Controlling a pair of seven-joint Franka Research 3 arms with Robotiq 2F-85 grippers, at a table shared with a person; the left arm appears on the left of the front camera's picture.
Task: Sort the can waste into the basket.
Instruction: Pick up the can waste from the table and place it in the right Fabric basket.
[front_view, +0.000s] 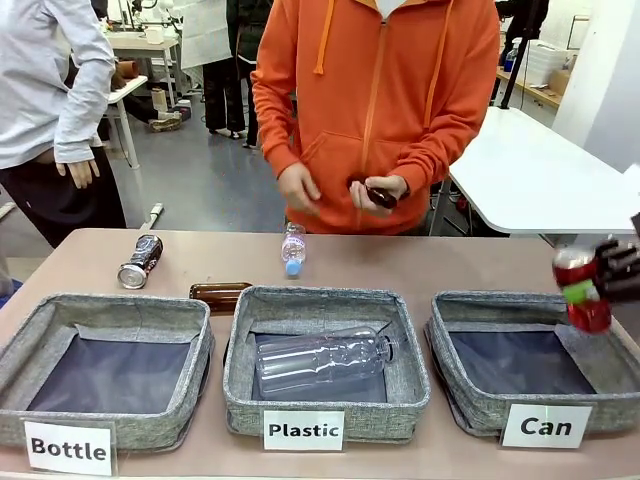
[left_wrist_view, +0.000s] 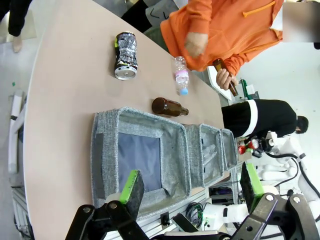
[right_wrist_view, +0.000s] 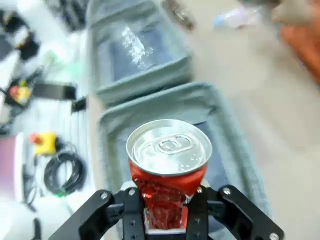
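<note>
left gripper (left_wrist_view: 190, 185): jaws stood wide apart, empty | right gripper (front_view: 586, 292): raised, clamped on red can (right_wrist_view: 168, 150)

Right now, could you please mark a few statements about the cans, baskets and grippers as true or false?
1. The right gripper is shut on the shiny red metal can. True.
2. The silver metal can with dark printing lies in the grey woven basket labelled "Can". False: it lies on the table, behind the "Bottle" basket.
3. A clear plastic bottle lies in the "Plastic" basket. True.
4. The left gripper is shut. False: it is open and holds nothing.
</note>
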